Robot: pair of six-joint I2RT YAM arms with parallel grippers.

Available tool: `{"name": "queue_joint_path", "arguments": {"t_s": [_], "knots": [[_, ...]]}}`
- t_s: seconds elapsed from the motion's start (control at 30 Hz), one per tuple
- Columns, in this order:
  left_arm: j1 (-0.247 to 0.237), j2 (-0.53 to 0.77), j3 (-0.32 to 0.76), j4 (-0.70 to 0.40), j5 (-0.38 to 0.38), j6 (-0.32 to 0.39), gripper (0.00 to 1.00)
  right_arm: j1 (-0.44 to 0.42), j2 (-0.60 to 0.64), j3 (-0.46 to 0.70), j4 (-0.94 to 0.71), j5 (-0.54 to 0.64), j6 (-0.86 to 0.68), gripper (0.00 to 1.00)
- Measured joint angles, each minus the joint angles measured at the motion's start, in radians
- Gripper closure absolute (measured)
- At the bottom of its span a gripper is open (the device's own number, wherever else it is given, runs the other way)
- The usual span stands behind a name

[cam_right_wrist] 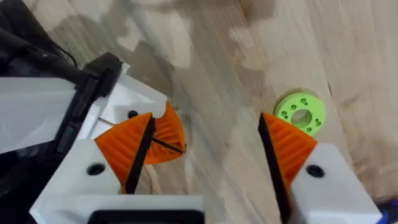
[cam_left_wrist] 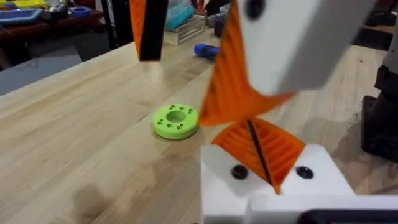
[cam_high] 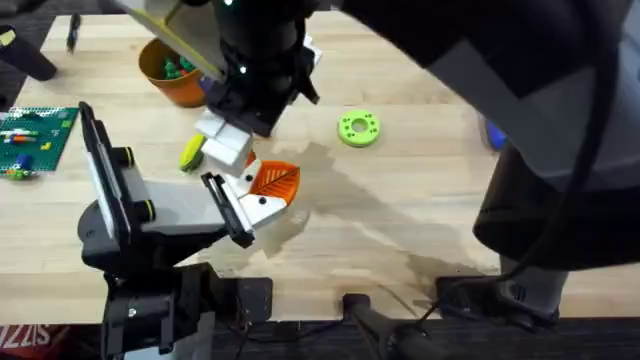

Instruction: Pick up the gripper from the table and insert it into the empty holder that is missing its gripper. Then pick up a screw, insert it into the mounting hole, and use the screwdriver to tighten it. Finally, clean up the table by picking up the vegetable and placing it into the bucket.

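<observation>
Left gripper point(cam_left_wrist: 260, 148): white fingers drawn together, two orange ribbed pads meeting along a thin dark seam, nothing seen between them.
The gripper point(cam_high: 276, 181): orange wedge at the tip of the left arm, just in front of the arm's white block; apparently seated in the holder point(cam_high: 258, 207), though whether it is fully home cannot be told from the overhead view.
Right gripper point(cam_right_wrist: 208, 134): fingers spread wide apart, clamped on nothing, bare wood showing in the gap; reached across the middle and hanging over the left arm's tip.
Contact: one orange pad of the right gripper pressed against, or just beside, the orange wedge on the left arm; the other pad off to the side, near the green disc point(cam_right_wrist: 301, 112).
Vegetable point(cam_high: 191, 153): yellow, lying on the table point(cam_high: 400, 220) just beside the right gripper's white fingers, to the left of them, with the bucket farther back.
Bucket point(cam_high: 165, 72): orange, upright at the far side of the table, small green pieces inside, partly covered by the right arm.
Green disc, overhead: flat on the wood, apart from both grippers.
Screwdriver point(cam_left_wrist: 206, 51): blue, lying on the table beyond the disc, well apart from the grippers.
Brick board point(cam_high: 38, 140): green, at the table's left edge.
</observation>
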Motion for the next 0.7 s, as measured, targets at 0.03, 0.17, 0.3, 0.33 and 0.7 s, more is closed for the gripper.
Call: {"name": "queue_joint_path", "arguments": {"t_s": [0.03, 0.17, 0.3, 0.33, 0.7], "knots": [[0.0, 0.0, 0.0, 0.0, 0.0, 0.0, 0.999, -0.007, -0.003, 0.0, -0.001, 0.0, 0.008, 0.008], [0.0, 0.0, 0.0, 0.0, 0.0, 0.0, 0.999, -0.045, -0.034, 0.0, -0.002, -0.001, 0.039, 0.008], [0.0, 0.0, 0.0, 0.0, 0.0, 0.0, 0.999, -0.116, -0.089, 0.0, -0.002, -0.003, 0.067, 0.008], [0.0, 0.0, 0.0, 0.0, 0.0, 0.0, 0.999, -0.137, -0.105, -0.004, -0.002, -0.003, 0.073, 0.008], [0.0, 0.0, 0.0, 0.0, 0.0, 0.0, 0.999, -0.383, -0.547, -0.749, 0.192, 0.07, 0.219, 0.008]]}}
